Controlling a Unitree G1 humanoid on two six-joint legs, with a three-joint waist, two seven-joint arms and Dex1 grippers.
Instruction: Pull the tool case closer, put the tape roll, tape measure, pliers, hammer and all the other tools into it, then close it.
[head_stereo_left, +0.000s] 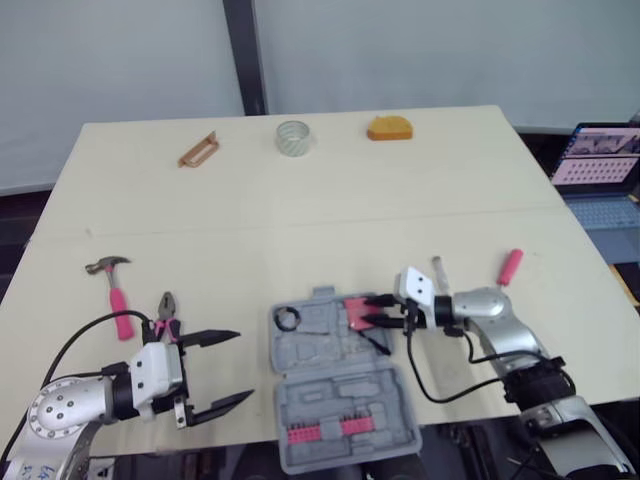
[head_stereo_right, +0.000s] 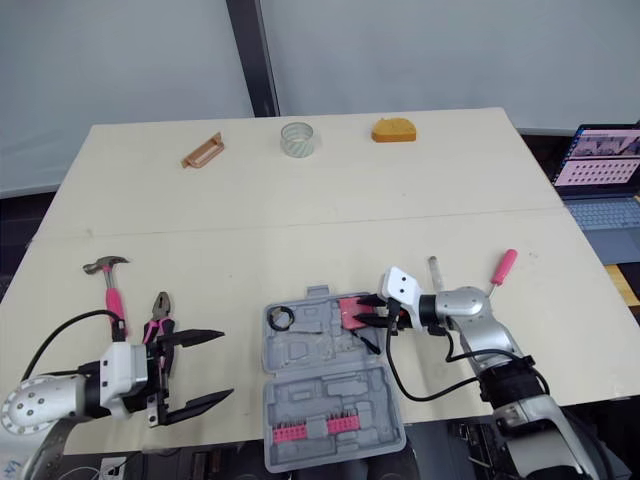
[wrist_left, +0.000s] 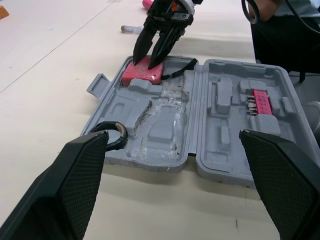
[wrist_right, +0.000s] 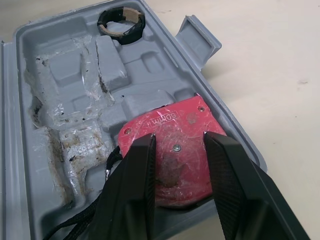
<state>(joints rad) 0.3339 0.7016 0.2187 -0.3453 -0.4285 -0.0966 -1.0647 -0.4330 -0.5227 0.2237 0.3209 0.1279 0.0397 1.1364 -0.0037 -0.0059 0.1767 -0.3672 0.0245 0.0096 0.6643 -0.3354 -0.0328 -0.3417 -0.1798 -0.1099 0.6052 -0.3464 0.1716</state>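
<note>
The flat pink plastic tape measure (wrist_right: 175, 131) lies in the far right pocket of the open grey moulded tool case (head_stereo_left: 320, 352). It looks stiff, light and smooth, best pinched across its flat faces. The right gripper (head_stereo_left: 372, 311) rests over it, slightly parted, not clamping. Left of the case, the left gripper (head_stereo_left: 242, 366) is spread wide and empty beside the pink-handled pliers (head_stereo_left: 166, 308). Beyond the case, the pale tabletop (head_stereo_left: 330, 210) offers room.

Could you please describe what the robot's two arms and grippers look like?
Both arms are rounded silver metal: the left arm has a disc-shaped joint with small holes, the right arm a black cuff. Each carries a loose black cable and a white wrist block. The left gripper and right gripper have two tapered black fingers.
</note>
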